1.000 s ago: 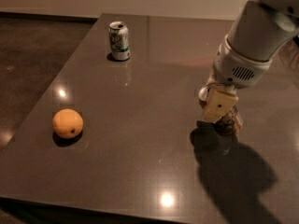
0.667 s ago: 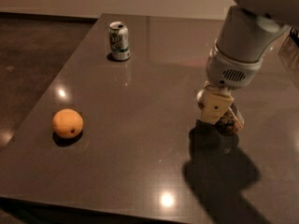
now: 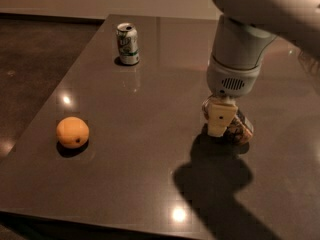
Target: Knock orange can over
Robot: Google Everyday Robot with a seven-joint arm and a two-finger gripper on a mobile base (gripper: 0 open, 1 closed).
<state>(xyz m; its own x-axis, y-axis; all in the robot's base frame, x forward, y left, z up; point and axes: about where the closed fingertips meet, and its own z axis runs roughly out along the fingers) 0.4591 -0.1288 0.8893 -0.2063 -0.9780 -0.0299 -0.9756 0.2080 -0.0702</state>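
End effector [image 3: 219,124] low at right, orange can [image 3: 242,129] (half hidden) behind

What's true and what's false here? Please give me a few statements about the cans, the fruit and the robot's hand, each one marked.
1. The green-and-white can stands upright near the table's far edge. True.
2. The orange fruit lies right beside the gripper. False: it lies far off, near the table's opposite side edge.
3. The gripper is down low, close against the orange can. True.
4. The gripper touches the green-and-white can. False: they are well apart.
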